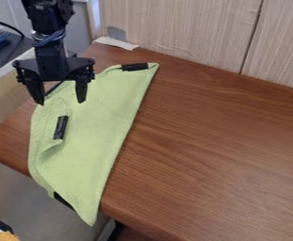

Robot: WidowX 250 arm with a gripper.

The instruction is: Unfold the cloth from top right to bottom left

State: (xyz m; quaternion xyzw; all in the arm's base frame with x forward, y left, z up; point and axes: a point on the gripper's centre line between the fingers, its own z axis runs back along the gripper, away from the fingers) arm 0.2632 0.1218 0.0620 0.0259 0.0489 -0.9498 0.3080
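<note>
on the left of the worktop (205, 141), the cloth (104, 117) lies doubled in a rough triangle, its lower tip hanging past the edge. the claw (60, 101) is spread over its upper left part, pinching nothing. the unfolding seems barely begun, if at all; most of the opening-out remains.

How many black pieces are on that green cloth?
3: a top piece at the cloth's upper corner, a middle piece below the gripper, and a lower piece, partly covered, at its lower left edge. Folds may hide more.
</note>
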